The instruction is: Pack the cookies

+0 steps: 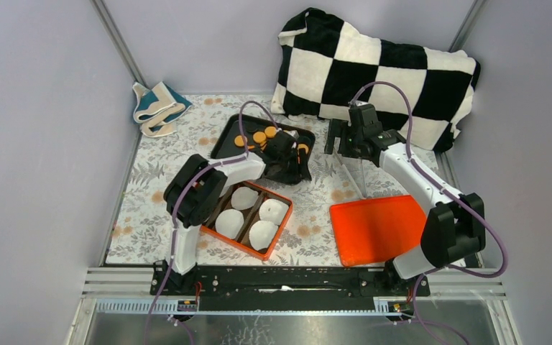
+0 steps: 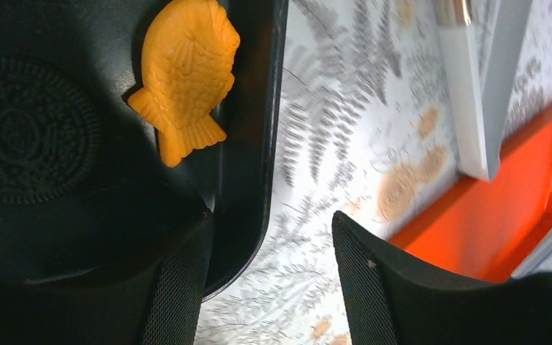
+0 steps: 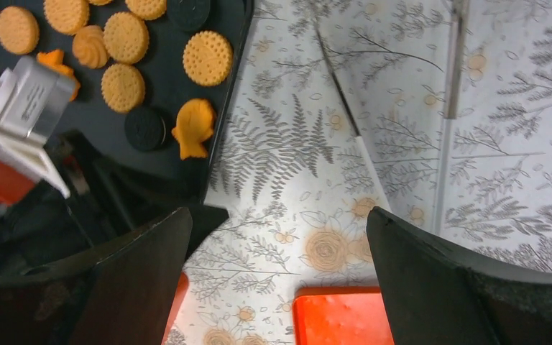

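Nothing is packed yet: I see the cookies [image 1: 259, 136] all on the far black tray [image 1: 224, 144], the near orange box's [image 1: 234, 244] paper liners [image 1: 243, 198] bare, my left gripper [image 2: 266, 241] apart and empty over the tray's right edge, and my right gripper [image 3: 277, 219] wide apart, empty.

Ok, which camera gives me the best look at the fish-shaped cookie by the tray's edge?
Left wrist: the fish-shaped cookie appears close up, whole, scales visible, by the black tray rim. Right wrist shows it whole but small, beside a dark cookie. Top external is too distant to make it out.
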Robot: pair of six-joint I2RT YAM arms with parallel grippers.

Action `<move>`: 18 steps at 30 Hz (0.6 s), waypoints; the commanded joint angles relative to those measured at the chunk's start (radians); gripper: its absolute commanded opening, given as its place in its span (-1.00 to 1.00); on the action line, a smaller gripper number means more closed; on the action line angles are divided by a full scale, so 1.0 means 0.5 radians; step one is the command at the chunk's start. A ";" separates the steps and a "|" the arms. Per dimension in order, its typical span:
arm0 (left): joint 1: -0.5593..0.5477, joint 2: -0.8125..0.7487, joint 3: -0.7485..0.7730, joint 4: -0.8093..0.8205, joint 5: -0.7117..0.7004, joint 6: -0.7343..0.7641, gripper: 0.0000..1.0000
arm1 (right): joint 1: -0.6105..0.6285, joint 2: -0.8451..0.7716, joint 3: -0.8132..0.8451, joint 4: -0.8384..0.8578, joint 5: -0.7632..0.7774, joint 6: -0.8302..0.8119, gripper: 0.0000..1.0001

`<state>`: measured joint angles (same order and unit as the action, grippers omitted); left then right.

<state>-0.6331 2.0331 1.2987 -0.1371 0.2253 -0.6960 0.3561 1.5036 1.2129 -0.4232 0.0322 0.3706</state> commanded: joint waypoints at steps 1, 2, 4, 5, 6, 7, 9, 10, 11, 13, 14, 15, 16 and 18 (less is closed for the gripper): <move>-0.162 0.208 -0.096 -0.398 0.169 0.049 0.35 | -0.001 0.061 0.073 -0.138 0.237 -0.016 0.99; -0.166 0.219 -0.039 -0.402 0.175 0.064 0.36 | -0.001 0.075 0.070 -0.176 0.302 -0.006 0.99; -0.166 0.220 0.090 -0.431 0.137 0.104 0.41 | -0.002 0.106 0.056 -0.249 0.416 0.009 0.99; -0.169 0.206 0.166 -0.458 0.100 0.125 0.45 | -0.001 0.122 0.047 -0.273 0.461 0.013 0.99; -0.167 0.171 0.237 -0.485 0.059 0.143 0.48 | -0.002 0.138 0.039 -0.297 0.483 0.011 0.99; -0.167 0.135 0.306 -0.501 0.020 0.159 0.53 | -0.003 0.157 0.040 -0.325 0.497 0.010 0.99; -0.165 0.061 0.398 -0.511 -0.027 0.186 0.59 | -0.003 0.183 0.034 -0.365 0.496 0.015 0.99; -0.166 0.025 0.438 -0.515 -0.046 0.193 0.60 | -0.003 0.193 0.030 -0.380 0.516 0.021 0.99; -0.169 -0.015 0.449 -0.517 -0.054 0.191 0.61 | -0.004 0.202 0.033 -0.405 0.537 0.027 0.99; -0.178 -0.104 0.417 -0.517 -0.037 0.174 0.61 | -0.005 0.204 0.024 -0.478 0.585 0.031 0.99; -0.193 -0.160 0.380 -0.515 -0.041 0.164 0.61 | -0.004 0.188 0.002 -0.500 0.595 0.035 0.99; -0.215 -0.214 0.321 -0.503 -0.065 0.161 0.61 | -0.004 0.168 -0.033 -0.507 0.597 0.041 0.99; -0.244 -0.272 0.261 -0.494 -0.099 0.164 0.61 | -0.004 0.152 -0.081 -0.503 0.587 0.055 0.99; -0.294 -0.364 0.144 -0.482 -0.155 0.162 0.61 | -0.004 0.159 -0.169 -0.433 0.561 0.076 0.99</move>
<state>-0.7254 1.9537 1.4536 -0.3531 0.2043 -0.6334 0.3557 1.6035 1.1923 -0.6167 0.2802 0.3790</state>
